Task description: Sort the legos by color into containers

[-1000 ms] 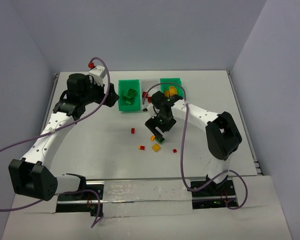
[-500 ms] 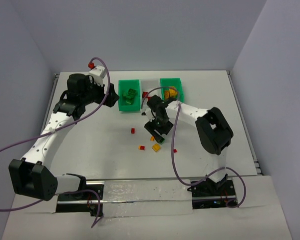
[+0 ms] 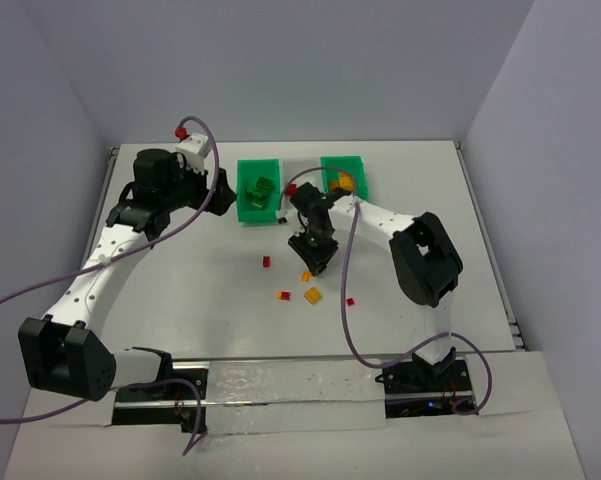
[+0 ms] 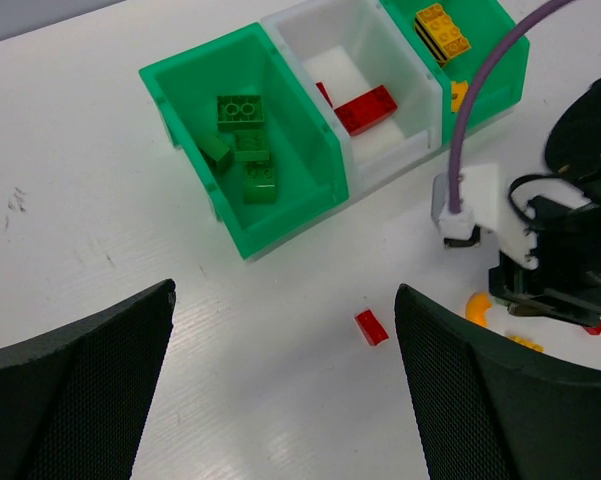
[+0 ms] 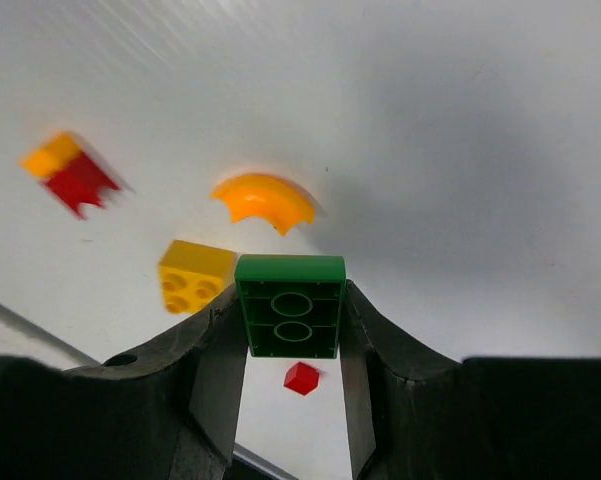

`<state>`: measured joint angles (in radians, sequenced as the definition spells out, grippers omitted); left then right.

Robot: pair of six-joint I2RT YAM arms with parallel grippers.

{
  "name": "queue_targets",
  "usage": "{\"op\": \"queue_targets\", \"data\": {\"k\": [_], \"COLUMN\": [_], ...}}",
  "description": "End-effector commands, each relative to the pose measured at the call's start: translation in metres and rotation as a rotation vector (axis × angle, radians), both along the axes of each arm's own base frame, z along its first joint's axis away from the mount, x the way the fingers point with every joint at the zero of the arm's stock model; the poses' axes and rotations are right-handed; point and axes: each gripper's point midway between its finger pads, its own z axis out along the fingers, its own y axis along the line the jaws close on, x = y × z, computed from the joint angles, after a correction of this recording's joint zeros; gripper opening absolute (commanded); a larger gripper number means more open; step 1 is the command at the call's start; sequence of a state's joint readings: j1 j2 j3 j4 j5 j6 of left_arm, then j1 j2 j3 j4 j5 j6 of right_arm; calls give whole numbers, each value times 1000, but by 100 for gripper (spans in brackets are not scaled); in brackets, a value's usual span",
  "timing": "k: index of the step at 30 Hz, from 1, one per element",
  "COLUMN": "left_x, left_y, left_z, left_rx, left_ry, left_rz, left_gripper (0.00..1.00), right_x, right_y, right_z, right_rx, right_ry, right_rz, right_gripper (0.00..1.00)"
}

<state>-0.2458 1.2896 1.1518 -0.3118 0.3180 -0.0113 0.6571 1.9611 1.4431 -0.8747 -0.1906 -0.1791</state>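
Seen from above, the row of three containers [image 3: 250, 215] sat toward the far side of the white surface [image 3: 200, 320], two green bins flanking a white one. The right gripper [image 3: 313, 258] pointed down just in front of the containers, with loose legos [image 3: 312, 295] scattered a little further out from them. What it held was too small to make out here. The left gripper [image 3: 218, 190] hovered just left of the containers. From the left wrist, the left gripper [image 4: 285, 300] showed its jaws spread wide with nothing between them, above bare surface in front of the containers [image 4: 290, 220]. Sorted green pieces [image 4: 242, 140] lay in the left green bin, a red brick [image 4: 365, 108] in the white one and a yellow brick [image 4: 442, 28] in the right green one. From the right wrist, with the containers out of view, the right gripper [image 5: 290, 330] was clamped on a green brick [image 5: 290, 318]. Its fingers [image 5: 218, 370] pressed flat against two opposite side walls, and the brick sat squarely between the tips. Whether it was off the surface could not be told. The brick looked light, rigid and smooth-sided, so probably slippery. The flat side walls seemed the right place to hold it, and the grip appeared centred.
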Motion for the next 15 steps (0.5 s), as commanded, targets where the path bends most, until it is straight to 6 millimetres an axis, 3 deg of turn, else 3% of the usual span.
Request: {"op": "queue_targets", "data": {"k": [1,2,7,9,10,12,13,15], "left_x": [4,4,9,14,14,15,15,15], "left_y": [9,14,34,51,50,56,56,59], "left_z": [11,14,25,29,33,33,35,37], "left_rx": [-31,-63,-216,-329,-355,-393,-398,-396], "left_ry": [-37,-41,-27,9,9,23,17,-5], "left_rz": [15,14,30,60,42,49,45,56], "left_gripper": [95,99,99,99,99,99,99,99], "right_x": [44,62,127,153,161,180,191,206], "right_y": [42,56,95,122,131,147,152,159], "right_z": [113,134,167,164,175,163,172,167], "right_rx": [242,305,443,508,544,563,581,586], "right_ry": [-272,-353,-567,-582,-599,-605,-635,-668], "right_rz": [13,3,-87,-112,-118,-144,-155,-172], "right_gripper": [0,0,0,0,0,0,0,2]}}
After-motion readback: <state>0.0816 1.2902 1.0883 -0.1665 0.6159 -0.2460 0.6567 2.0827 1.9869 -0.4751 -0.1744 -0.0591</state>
